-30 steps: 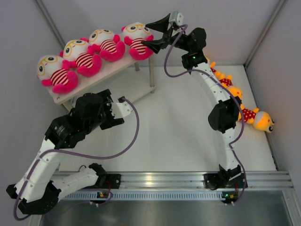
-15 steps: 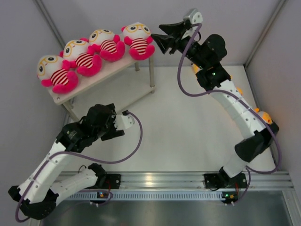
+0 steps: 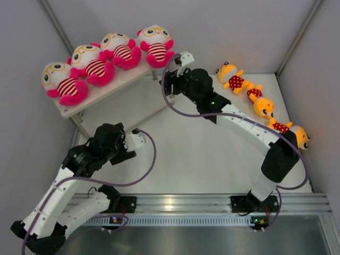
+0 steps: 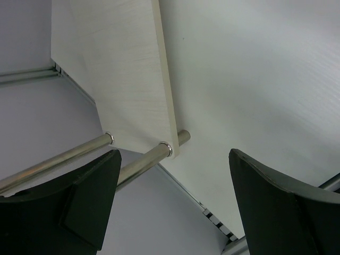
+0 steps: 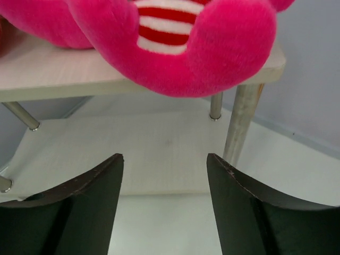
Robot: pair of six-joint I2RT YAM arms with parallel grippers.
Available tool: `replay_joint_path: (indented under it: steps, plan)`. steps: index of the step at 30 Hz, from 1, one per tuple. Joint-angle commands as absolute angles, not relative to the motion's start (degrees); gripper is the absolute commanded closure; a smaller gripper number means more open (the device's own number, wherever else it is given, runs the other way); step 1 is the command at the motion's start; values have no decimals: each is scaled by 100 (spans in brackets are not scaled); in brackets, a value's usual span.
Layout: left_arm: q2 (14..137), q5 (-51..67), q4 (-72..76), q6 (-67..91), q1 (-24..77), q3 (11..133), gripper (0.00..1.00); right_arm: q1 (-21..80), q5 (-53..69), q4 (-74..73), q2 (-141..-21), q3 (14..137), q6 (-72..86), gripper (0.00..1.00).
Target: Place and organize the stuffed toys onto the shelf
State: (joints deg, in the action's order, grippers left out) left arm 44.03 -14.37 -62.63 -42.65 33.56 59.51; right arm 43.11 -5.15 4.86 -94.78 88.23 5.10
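Four larger white-headed stuffed toys in striped shirts sit in a row on the shelf's top board (image 3: 118, 78); the rightmost toy (image 3: 155, 45) is at its right end. Three smaller yellow toys (image 3: 260, 101) lie on the table along the right wall. My right gripper (image 3: 167, 83) is open and empty, low beside the shelf's right end. In the right wrist view it (image 5: 164, 156) faces the lower board (image 5: 133, 149), with the pink toy (image 5: 202, 48) on the top board just above. My left gripper (image 3: 101, 141) is open and empty, in front of the shelf; its view (image 4: 175, 154) shows a shelf board corner (image 4: 127, 79).
Thin silver shelf legs (image 5: 241, 122) stand just beyond my right gripper; more legs (image 4: 64, 156) show in the left wrist view. Grey walls close in the table at the back, left and right. The arm bases sit on a metal rail (image 3: 175, 202) at the near edge.
My right arm swung down and left from above the shelf's right end to low beside it, uncovering the three small toys. My left arm drew back toward the near left.
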Motion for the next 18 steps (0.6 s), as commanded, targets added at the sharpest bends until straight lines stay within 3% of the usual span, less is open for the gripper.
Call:
replay_joint_path:
  steps: [1,10,18]
  plan:
    - [4307,-1336,-6161,-4140,3252,5933,12,4184,-520,641,-9466,9229,861,31]
    - [4289,-1292,-6152,-4184,3208,5880,12,3990,-281,1599,-9132,8710,1783,27]
    - [4315,-1336,-6161,-4201,3217,5994,12,3955,-624,2022,-9685,9263,2188,29]
